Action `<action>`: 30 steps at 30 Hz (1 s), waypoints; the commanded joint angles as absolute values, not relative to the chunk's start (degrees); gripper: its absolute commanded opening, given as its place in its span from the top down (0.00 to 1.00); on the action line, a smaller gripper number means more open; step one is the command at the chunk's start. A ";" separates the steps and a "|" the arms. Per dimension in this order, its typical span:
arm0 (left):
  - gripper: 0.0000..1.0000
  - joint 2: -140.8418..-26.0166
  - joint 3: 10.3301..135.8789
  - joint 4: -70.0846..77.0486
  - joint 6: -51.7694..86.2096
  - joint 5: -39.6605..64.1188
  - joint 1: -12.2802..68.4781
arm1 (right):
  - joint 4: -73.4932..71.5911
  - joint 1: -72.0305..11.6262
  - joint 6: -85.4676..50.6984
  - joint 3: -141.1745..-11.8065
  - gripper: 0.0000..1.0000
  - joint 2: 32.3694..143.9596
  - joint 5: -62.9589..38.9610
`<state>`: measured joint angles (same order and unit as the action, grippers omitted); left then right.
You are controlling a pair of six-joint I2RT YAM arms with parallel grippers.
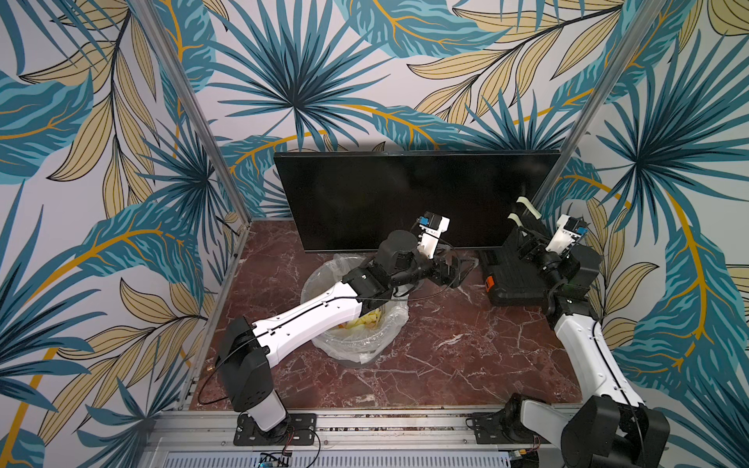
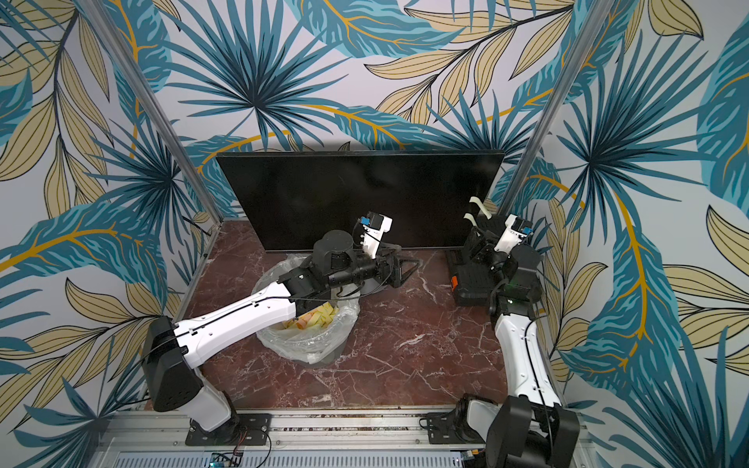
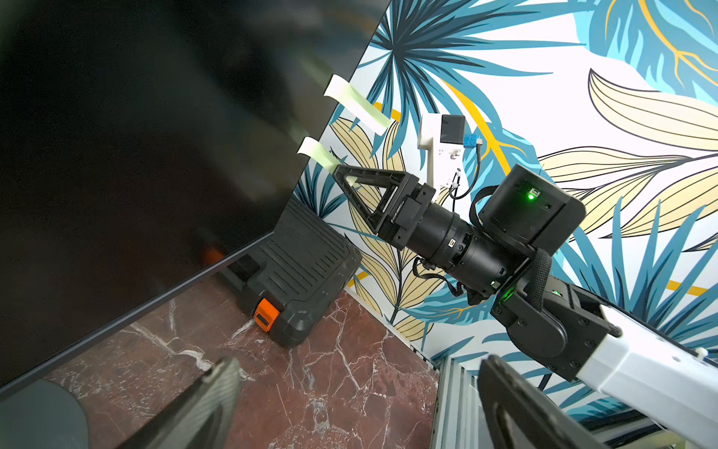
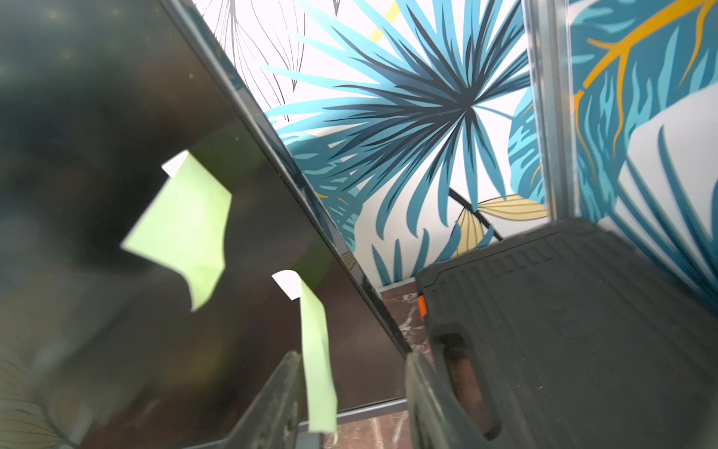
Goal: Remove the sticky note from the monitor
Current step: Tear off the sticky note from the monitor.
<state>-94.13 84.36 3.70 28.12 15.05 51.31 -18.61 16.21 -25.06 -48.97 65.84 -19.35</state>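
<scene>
Worktop (image 1: 446, 364): the front and centre are open between the lined bin (image 1: 364, 352) and the right arm (image 1: 583, 348). The left arm (image 1: 308, 320) spans the bin's mouth and bars entry from above. The ribbed case (image 1: 506, 283) lies just beside the monitor (image 1: 405, 194) at its lower right corner, beneath the right tool (image 4: 351, 361). The side wall (image 1: 648, 243) and frame post (image 1: 571, 133) stand near the monitor's right edge, so the approach there is narrow.

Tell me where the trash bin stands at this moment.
In both top views the trash bin stands on the table's left half, in front of the monitor's left part, partly under the left arm.
</scene>
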 commanded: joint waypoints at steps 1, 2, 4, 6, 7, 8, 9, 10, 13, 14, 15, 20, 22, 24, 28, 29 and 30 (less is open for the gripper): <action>0.00 -94.01 85.43 4.40 28.21 15.47 51.15 | -20.33 16.00 -24.69 -50.27 0.71 66.06 -20.78; 0.00 -94.02 85.43 4.32 28.21 15.47 51.15 | -20.31 15.96 -24.77 -50.27 0.81 65.91 -20.97; 0.00 -93.98 85.43 4.31 28.22 15.52 51.16 | -20.15 15.90 -24.85 -50.12 0.94 65.29 -21.28; 0.00 -93.97 85.34 4.31 28.30 15.44 51.15 | -19.95 15.78 -25.02 -49.81 1.00 64.28 -21.46; 0.00 -93.95 85.34 4.31 28.29 15.44 51.15 | -19.68 15.82 -25.09 -49.57 1.00 63.72 -21.54; 0.00 -93.90 85.29 4.28 28.38 15.44 51.15 | -19.49 15.80 -25.17 -49.33 1.00 63.18 -21.64; 0.00 -93.89 85.24 4.30 28.43 15.47 51.15 | -19.37 15.73 -25.28 -49.01 1.00 62.51 -21.69; 0.00 -93.91 85.25 4.31 28.47 15.48 51.20 | -19.24 15.69 -25.51 -48.71 1.00 62.03 -21.75; 0.00 -93.81 85.17 4.39 28.64 15.53 51.15 | -18.99 15.67 -26.41 -47.32 1.00 59.99 -21.85; 0.00 -93.77 85.12 4.48 28.65 15.49 51.15 | -18.98 15.58 -26.96 -46.71 1.00 58.91 -21.97; 0.00 -93.70 85.06 4.47 28.65 15.43 51.15 | -18.94 15.52 -27.42 -46.16 1.00 58.32 -22.04; 0.00 -92.89 84.11 4.72 28.67 14.60 51.20 | -17.84 14.95 -29.09 -43.17 1.00 55.36 -22.02; 0.00 -92.09 83.37 4.78 28.59 13.96 51.15 | -17.07 14.47 -29.47 -42.00 1.00 54.31 -22.05; 0.00 -91.24 82.58 4.66 28.44 13.30 51.15 | -16.32 13.56 -29.66 -40.81 1.00 53.18 -21.86; 0.00 -89.06 80.52 4.57 28.30 11.61 51.17 | -14.37 11.34 -29.98 -39.25 1.00 50.52 -21.05; 0.00 -88.26 80.01 4.50 28.30 11.33 51.16 | -13.73 10.59 -30.11 -39.09 1.00 49.82 -20.97; 0.00 -87.62 79.38 4.41 28.30 10.59 51.15 | -13.10 9.77 -30.36 -38.95 1.00 49.07 -20.74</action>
